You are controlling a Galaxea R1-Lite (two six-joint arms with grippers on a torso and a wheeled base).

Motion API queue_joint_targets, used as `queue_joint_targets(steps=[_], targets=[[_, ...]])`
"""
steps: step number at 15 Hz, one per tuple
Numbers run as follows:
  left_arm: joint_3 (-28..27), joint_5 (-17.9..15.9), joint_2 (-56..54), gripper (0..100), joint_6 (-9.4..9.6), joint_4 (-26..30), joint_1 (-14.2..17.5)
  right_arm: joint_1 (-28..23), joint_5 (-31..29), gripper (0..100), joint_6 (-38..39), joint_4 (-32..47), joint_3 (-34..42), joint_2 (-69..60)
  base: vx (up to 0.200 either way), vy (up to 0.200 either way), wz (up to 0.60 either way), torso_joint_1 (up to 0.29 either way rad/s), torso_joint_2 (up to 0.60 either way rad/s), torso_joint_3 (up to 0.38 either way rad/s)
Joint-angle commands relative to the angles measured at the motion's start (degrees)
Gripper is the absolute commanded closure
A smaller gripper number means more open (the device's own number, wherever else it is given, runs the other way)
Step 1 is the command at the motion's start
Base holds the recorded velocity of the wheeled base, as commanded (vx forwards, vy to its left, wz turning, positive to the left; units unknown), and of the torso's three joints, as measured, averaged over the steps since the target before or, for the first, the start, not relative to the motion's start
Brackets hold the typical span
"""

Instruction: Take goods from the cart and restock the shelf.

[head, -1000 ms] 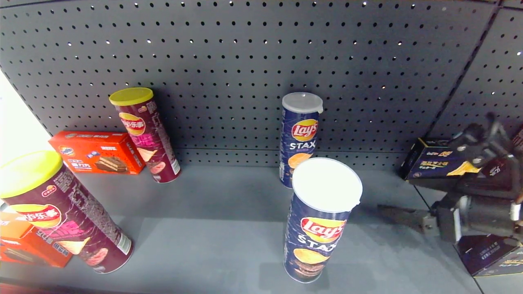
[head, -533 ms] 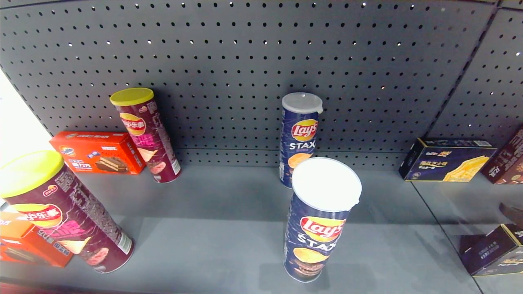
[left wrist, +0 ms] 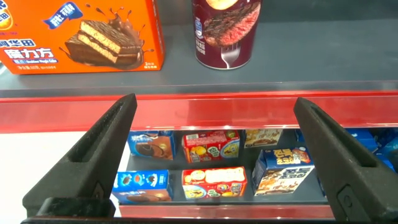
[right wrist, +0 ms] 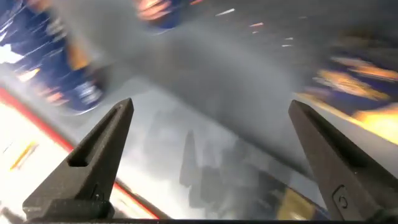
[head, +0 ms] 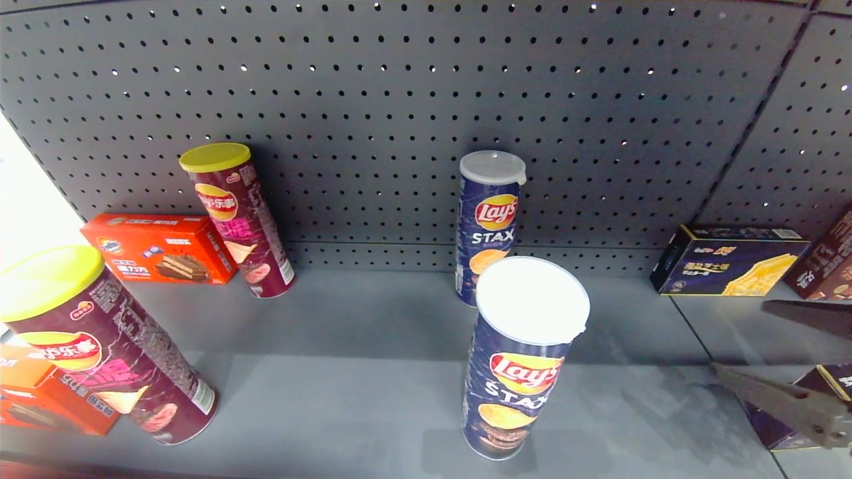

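Two blue chip cans stand upright on the grey shelf (head: 346, 406): one at the back (head: 490, 226), one nearer the front (head: 522, 359). My right gripper (head: 739, 334) is open and empty at the shelf's right end, well to the right of the front can; its own blurred view shows the open gripper (right wrist: 210, 106) over the shelf, with a blue can (right wrist: 81, 62) off to one side. My left gripper (left wrist: 214, 102) is open and empty, level with the shelf's red front rail (left wrist: 205, 112), facing an orange box (left wrist: 81, 34) and a maroon can (left wrist: 225, 31).
Two maroon cans with yellow lids (head: 236, 219) (head: 100, 346) and orange boxes (head: 160, 247) (head: 40, 399) fill the shelf's left side. Dark blue boxes (head: 732, 259) (head: 799, 406) lie at the right. A pegboard (head: 426, 100) backs the shelf. Small cartons (left wrist: 211, 165) sit on a lower shelf.
The right arm pulled out of the head view half a second ago; its open fingers have come back in at the lower right edge. The cans and boxes have not moved.
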Motion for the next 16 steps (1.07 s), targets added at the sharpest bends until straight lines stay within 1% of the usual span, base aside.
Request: queue_joint_targets(steps=[1,7,13,16], targets=[[0.0,0.0,0.1,0,0.0,0.0,0.0,7.0,0.1,0,-0.1,-3.0,-0.4,12.3,0.0,0.0,0.0,0.0,0.0,0.0],[0.0,-0.1,0.0,0,0.0,0.1,0.0,13.3,0.0,0,-0.1,-4.0,-2.0,20.5,0.0,0.0,0.0,0.0,0.0,0.0],[0.0,0.0,0.0,0,-0.09,0.1,0.0,13.7,-0.2,0,-0.1,-5.8,-5.4,25.3,0.0,0.0,0.0,0.0,0.0,0.0],[0.0,0.0,0.0,0,0.0,0.1,0.0,14.0,-0.1,0,-0.1,-6.0,-5.9,26.4,0.0,0.0,0.0,0.0,0.0,0.0]])
